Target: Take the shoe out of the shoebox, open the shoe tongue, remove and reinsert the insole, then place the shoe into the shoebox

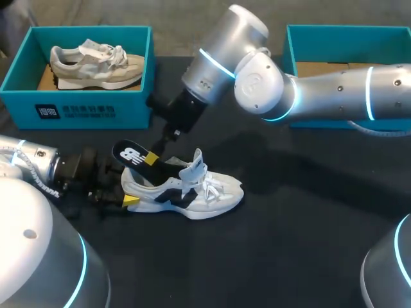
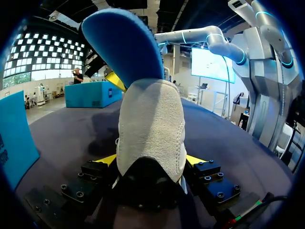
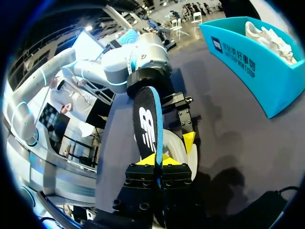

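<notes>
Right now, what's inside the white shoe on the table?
A black insole pokes out of the white shoe, pinched by the right claw. Its lower end is hidden inside, so I can't see how deep it goes.

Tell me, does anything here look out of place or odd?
Only the insole: it sticks out of the white shoe, tilted up over the heel, held by the right gripper. The left gripper clamps the heel. Nothing looks spilled or damaged.
</notes>
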You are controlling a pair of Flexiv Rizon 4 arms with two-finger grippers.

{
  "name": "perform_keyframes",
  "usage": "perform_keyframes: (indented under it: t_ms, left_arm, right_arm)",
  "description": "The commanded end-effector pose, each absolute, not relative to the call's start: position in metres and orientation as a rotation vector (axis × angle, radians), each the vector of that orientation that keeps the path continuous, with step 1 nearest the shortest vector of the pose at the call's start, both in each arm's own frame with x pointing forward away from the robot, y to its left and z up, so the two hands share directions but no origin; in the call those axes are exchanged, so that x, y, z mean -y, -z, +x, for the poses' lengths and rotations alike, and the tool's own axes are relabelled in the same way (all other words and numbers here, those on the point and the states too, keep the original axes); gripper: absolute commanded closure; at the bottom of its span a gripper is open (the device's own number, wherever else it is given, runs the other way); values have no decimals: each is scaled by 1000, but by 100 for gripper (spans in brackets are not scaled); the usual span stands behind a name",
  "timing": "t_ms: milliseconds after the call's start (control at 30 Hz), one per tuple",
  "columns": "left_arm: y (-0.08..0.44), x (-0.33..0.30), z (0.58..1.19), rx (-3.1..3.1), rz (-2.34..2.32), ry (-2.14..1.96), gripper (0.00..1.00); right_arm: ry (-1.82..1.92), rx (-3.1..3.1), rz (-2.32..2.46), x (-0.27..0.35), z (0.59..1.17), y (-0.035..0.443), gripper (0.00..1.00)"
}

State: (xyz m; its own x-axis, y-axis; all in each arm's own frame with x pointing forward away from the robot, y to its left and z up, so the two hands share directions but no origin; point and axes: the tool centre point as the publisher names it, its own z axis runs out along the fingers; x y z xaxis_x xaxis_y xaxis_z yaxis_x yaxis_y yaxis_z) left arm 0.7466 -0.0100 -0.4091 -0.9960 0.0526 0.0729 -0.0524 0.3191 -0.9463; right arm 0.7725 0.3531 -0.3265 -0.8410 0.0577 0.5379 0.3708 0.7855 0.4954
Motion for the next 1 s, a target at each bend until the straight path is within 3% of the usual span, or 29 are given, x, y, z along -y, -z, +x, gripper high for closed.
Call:
perform_keyframes:
  t_ms: [33,1000]
  left_arm:
    - [409,11,747,2478,1,-1782,100]
    - [409,11,747,2478,1,-1782,100]
  right_arm:
    - [848,2477,-309,-350,771,320,100]
    - [1023,2687,-195,-358,815,199,100]
